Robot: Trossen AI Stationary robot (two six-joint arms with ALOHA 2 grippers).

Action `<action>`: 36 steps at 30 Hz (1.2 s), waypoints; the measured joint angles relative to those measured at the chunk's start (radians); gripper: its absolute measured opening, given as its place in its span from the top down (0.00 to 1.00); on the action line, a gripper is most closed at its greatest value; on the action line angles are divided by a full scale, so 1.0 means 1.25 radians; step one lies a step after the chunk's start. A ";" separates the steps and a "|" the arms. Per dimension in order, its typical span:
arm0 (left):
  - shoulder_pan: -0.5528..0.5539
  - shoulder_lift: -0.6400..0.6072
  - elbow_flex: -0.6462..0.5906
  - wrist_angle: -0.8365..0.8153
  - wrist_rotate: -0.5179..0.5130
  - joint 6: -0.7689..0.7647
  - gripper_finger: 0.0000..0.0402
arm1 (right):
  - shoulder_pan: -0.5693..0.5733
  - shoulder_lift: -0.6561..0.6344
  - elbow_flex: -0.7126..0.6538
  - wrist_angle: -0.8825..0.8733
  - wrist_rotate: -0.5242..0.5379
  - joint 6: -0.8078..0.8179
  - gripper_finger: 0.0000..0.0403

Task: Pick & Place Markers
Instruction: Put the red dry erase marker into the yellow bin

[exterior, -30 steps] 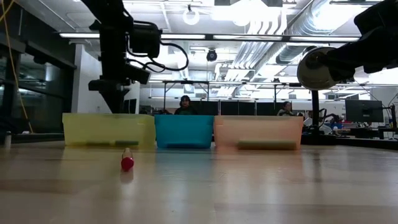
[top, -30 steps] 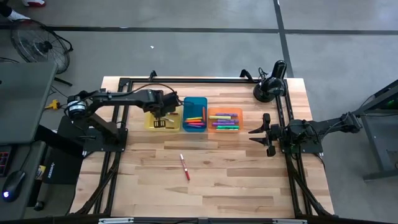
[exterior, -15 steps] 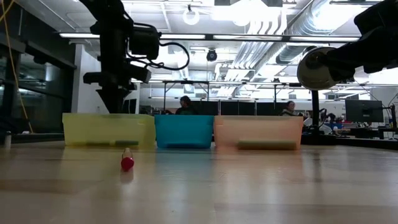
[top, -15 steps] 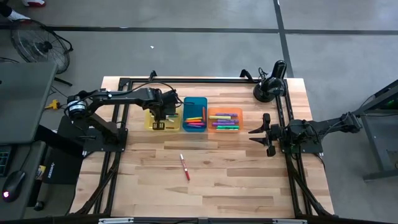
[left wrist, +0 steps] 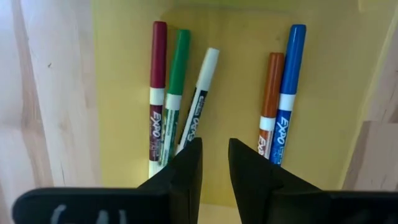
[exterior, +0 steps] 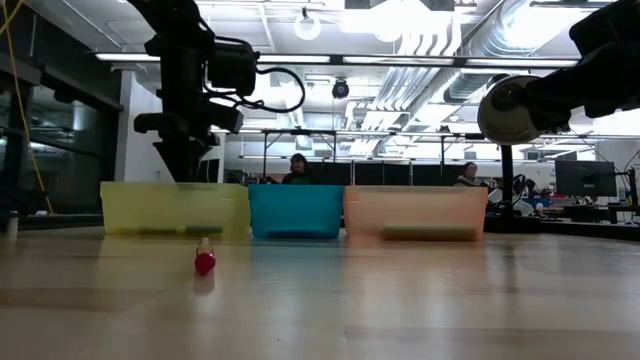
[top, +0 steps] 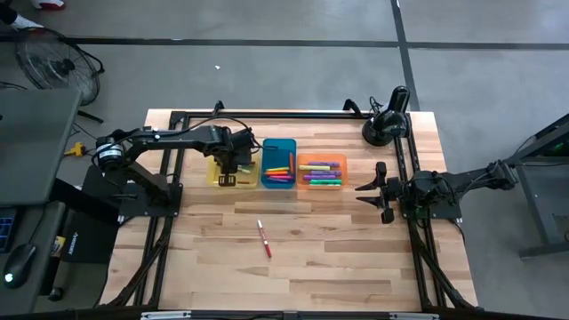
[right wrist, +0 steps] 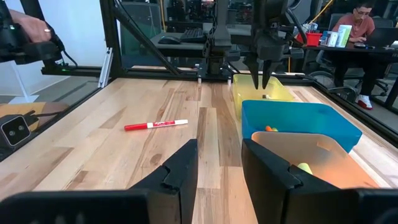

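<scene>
My left gripper hangs over the yellow tray, fingers pointing down, slightly open and holding nothing. Several markers lie flat on the tray floor: maroon, green and white-capped black on one side of the fingers, orange and blue on the other. More markers fill the blue tray and the orange tray. A red marker lies alone on the wood nearer the front edge. My right gripper waits open at the table's right side, level.
The three trays stand side by side in a row across the table's far half. A black camera stand sits at the far right corner. Black frame rails run along the table's edges. Bare wood lies around the red marker. People sit beyond the table.
My left gripper has stayed over the yellow tray and turned a little at the wrist. The trays and the red marker have not moved.
</scene>
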 joint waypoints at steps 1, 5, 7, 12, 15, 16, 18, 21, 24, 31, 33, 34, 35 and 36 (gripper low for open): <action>0.000 0.000 0.000 0.000 0.001 -0.003 0.81 | 0.000 0.000 0.000 0.000 0.000 0.000 0.72; 0.000 0.000 0.000 -0.003 0.002 -0.018 0.81 | 0.000 0.000 0.000 0.000 0.000 0.000 0.72; 0.000 0.000 0.001 -0.010 0.002 -0.021 0.81 | 0.000 0.000 0.000 0.000 0.000 0.000 0.72; 0.000 0.000 0.023 -0.045 0.002 -0.019 0.85 | 0.000 0.000 0.000 0.000 0.000 0.000 0.72; -0.014 0.000 0.031 -0.062 0.009 0.000 0.94 | 0.000 0.000 0.000 0.000 0.000 0.000 0.72; -0.023 0.000 0.032 -0.064 0.014 0.007 0.97 | 0.000 0.000 0.000 0.000 0.000 0.000 0.72; -0.046 0.000 0.032 -0.066 0.018 0.010 0.98 | 0.000 0.000 0.000 0.000 0.000 0.000 0.72; -0.089 0.000 0.033 -0.066 0.016 0.015 0.99 | 0.000 0.000 0.000 0.000 0.000 0.000 0.72; -0.144 0.000 0.033 -0.062 0.005 0.035 0.99 | 0.000 0.000 0.000 0.000 0.000 0.000 0.72; -0.286 0.000 0.033 -0.019 -0.028 0.105 0.99 | 0.000 0.000 0.000 0.000 0.000 0.000 0.72; -0.323 0.000 0.033 0.003 -0.028 0.133 0.99 | 0.000 0.000 0.000 0.000 0.000 0.000 0.72; -0.341 0.000 0.033 0.017 -0.028 0.146 0.99 | 0.000 0.000 0.000 0.000 0.000 0.000 0.72; -0.358 0.000 0.033 0.032 -0.027 0.160 0.99 | 0.000 0.000 0.000 0.000 0.000 0.000 0.72; -0.374 0.000 0.033 0.044 -0.028 0.175 0.99 | 0.000 0.000 0.000 0.000 0.000 0.000 0.72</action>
